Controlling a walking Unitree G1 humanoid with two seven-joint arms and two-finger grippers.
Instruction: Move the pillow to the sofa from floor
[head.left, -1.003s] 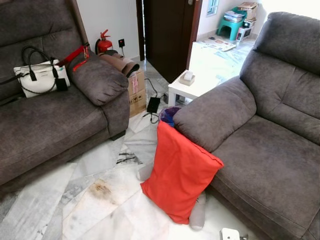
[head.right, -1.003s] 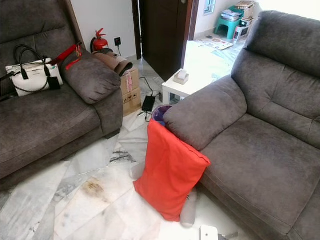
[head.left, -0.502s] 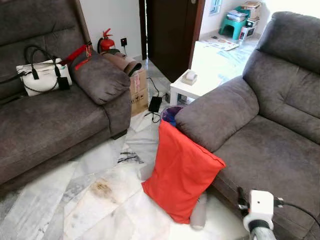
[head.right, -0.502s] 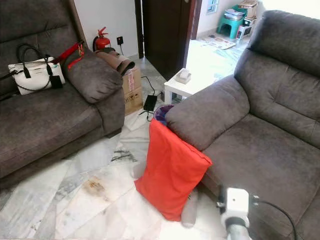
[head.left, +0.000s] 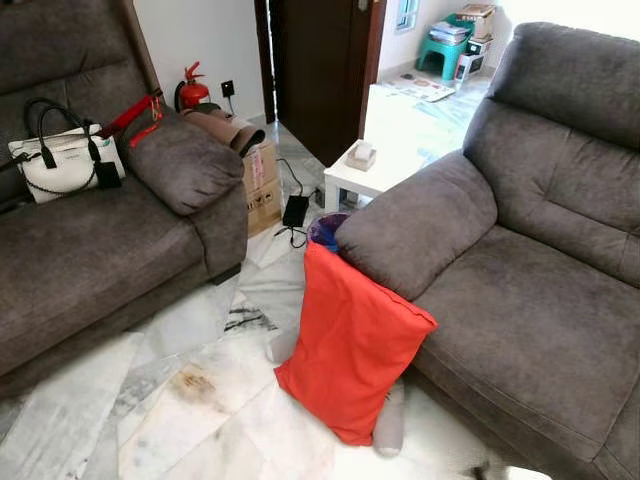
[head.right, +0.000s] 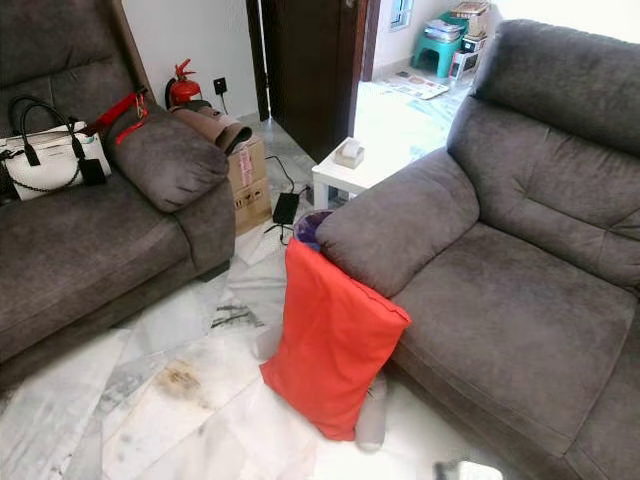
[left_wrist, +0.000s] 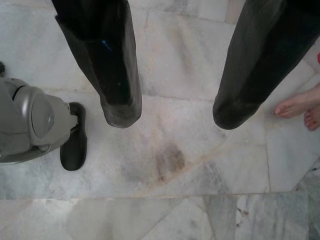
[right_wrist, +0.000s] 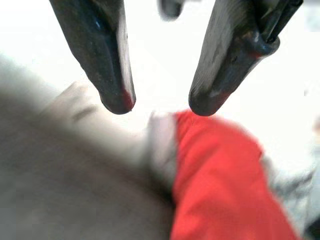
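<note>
A red pillow stands on end on the marble floor, leaning against the armrest of the grey sofa on my right. In the right wrist view, which is blurred, my right gripper is open with nothing between its fingers, and it points at the pillow and the grey sofa fabric beside it. A white part of the right arm peeks in at the lower edge of the right eye view. My left gripper hangs open over bare floor, apart from the pillow.
A second grey sofa on the left carries a white handbag. A cardboard box, a fire extinguisher and a white side table stand behind. A grey roll lies under the pillow. A person's bare toes are near my left gripper.
The white wrist part of my right arm, raised at the lower right half a second ago, has dropped to the frame's bottom edge. The camera has shifted slightly; the pillow has not moved.
</note>
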